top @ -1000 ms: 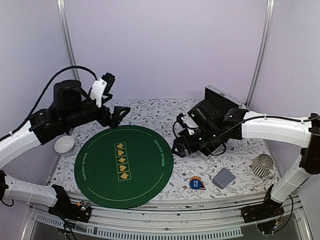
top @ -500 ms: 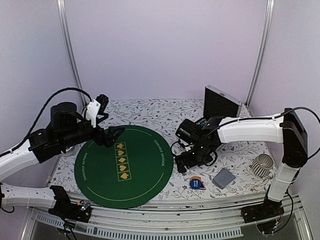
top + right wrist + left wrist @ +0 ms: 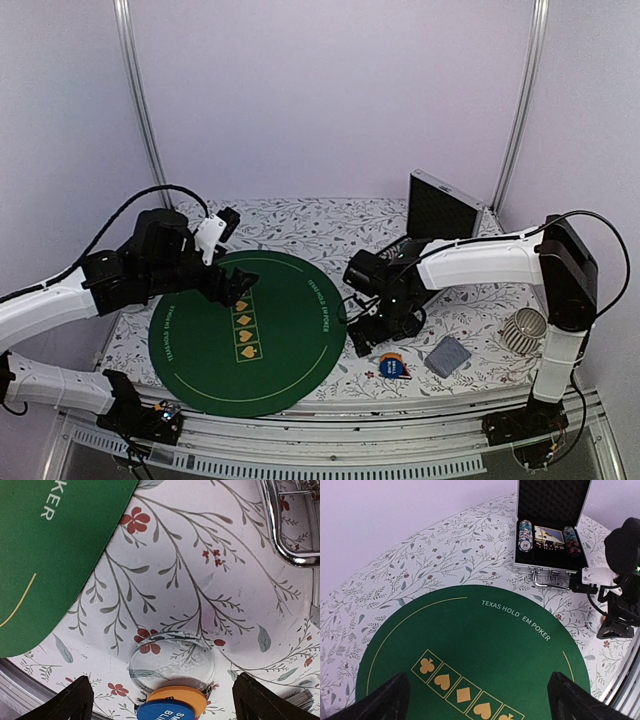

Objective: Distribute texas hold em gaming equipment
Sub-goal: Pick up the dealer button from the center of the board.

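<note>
My right gripper point(image 3: 162, 680) is open and hangs just above a clear disc point(image 3: 172, 662) lying on the floral cloth. One finger stands on each side of the disc, not touching it. An orange disc point(image 3: 177, 699) with a blue disc point(image 3: 167, 713) on top lies against the clear disc's near edge. In the top view my right gripper point(image 3: 362, 338) is just behind this disc stack point(image 3: 392, 366). Grey-blue cards point(image 3: 448, 355) lie to its right. My left gripper point(image 3: 477, 677) is open and empty above the green poker mat point(image 3: 485, 645). Striped chips point(image 3: 525, 535) sit in the open case point(image 3: 547, 570).
The white ribbed cup point(image 3: 525, 330) stands at the right, beyond the cards. The case lid point(image 3: 440, 205) stands upright at the back right. The mat's edge point(image 3: 65, 595) lies just left of the clear disc. The near table edge is close in front of the discs.
My right gripper has come from the case down and toward the near edge, to the discs. My left gripper has moved down over the green mat.
</note>
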{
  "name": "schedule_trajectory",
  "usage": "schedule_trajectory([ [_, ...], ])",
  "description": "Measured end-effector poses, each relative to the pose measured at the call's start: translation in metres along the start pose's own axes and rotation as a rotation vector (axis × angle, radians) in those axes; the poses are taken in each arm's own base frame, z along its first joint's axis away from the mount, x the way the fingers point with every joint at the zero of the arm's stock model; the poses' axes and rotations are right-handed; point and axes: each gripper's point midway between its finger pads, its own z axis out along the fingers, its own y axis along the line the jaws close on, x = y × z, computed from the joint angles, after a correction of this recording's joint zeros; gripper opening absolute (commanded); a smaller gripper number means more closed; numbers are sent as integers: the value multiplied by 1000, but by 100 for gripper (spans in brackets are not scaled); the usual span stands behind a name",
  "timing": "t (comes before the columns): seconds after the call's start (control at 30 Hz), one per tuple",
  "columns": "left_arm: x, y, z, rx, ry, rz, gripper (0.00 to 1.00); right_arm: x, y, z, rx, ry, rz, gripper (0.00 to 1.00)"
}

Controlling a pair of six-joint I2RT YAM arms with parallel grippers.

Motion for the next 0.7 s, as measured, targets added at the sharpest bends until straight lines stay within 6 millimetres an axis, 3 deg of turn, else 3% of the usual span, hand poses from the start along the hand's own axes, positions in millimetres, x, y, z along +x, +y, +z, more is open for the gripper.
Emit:
schedule_trajectory([
  [0.7,3,32,4,-89,11,-50,98,14,-10,23,75,83,-41,79],
])
